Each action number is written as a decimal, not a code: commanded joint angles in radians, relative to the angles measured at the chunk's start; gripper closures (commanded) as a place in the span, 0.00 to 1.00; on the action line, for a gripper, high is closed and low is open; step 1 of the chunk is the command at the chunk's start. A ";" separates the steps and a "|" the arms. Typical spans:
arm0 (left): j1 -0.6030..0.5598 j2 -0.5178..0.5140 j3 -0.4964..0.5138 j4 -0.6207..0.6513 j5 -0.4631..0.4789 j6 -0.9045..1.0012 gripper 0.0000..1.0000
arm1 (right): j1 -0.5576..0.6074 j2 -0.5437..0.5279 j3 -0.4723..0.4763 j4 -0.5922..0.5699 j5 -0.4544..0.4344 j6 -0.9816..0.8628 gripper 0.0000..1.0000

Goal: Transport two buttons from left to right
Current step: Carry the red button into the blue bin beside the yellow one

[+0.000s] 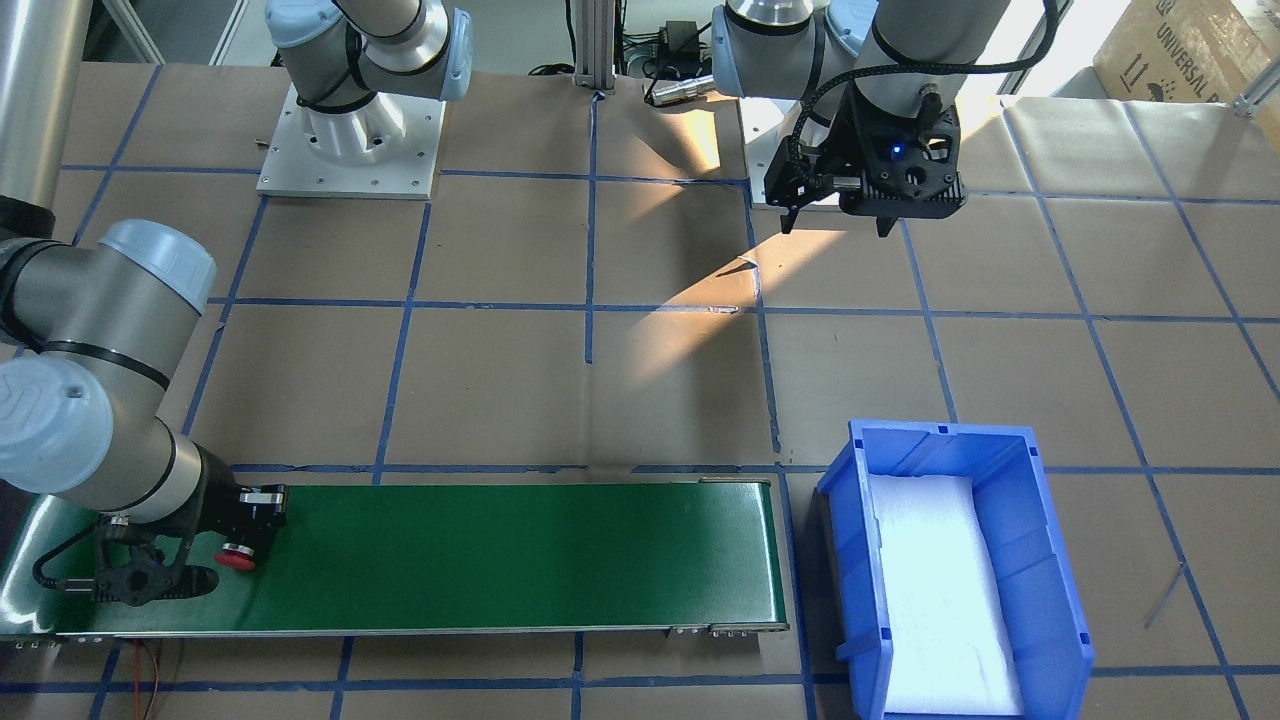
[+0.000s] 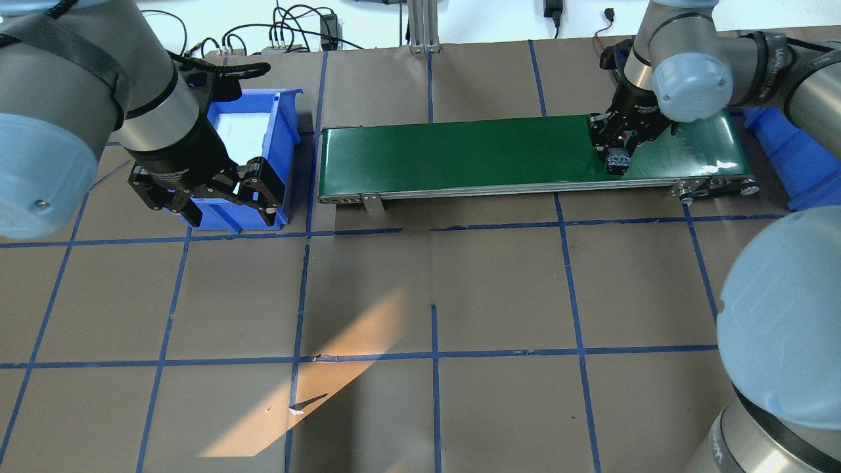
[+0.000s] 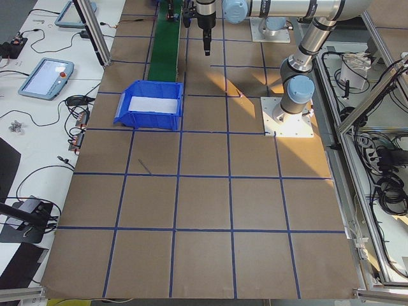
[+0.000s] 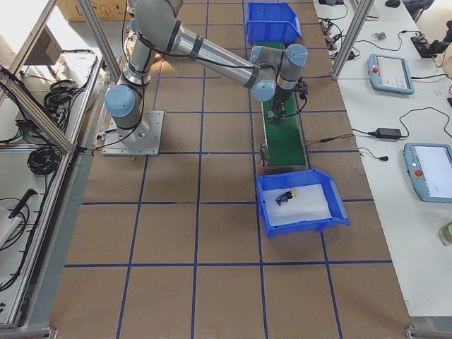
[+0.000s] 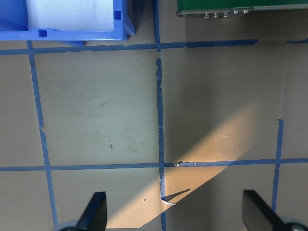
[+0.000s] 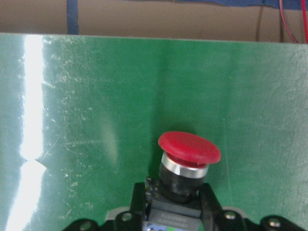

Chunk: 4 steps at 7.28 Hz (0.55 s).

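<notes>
One red button (image 6: 189, 149), right claw (image 6: 174, 210) closing on it

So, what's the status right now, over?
Left gripper open, empty, over the table. Right gripper closing on red button, at green belt end. Yellow button already in blue bin. Nothing blocking seen.

You've got the right arm (image 4: 212, 60) reaching from its base plate (image 4: 134, 141) across the counter (image 4: 198, 240) to the green conveyor (image 4: 286, 145). Its end effector (image 4: 277, 111) sits low over the belt's near half. It's too small here to tell you how the jaws stand. Just off the belt's near end is a blue bin (image 4: 304, 226) with a white liner, and the yellow button (image 4: 286, 197) lies on that liner. A second blue bin (image 4: 274, 21) sits beyond the belt's far end. Teach pendants (image 4: 390, 74) lie on the side bench.
</notes>
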 commanded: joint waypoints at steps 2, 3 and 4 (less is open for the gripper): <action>0.000 0.001 0.002 0.000 0.000 0.000 0.00 | -0.088 -0.016 -0.053 0.016 -0.057 -0.105 0.86; 0.000 0.001 0.002 0.000 0.000 0.000 0.00 | -0.151 -0.016 -0.093 0.033 -0.067 -0.197 0.86; 0.000 0.001 0.000 0.000 0.000 0.000 0.00 | -0.202 -0.016 -0.121 0.033 -0.066 -0.271 0.86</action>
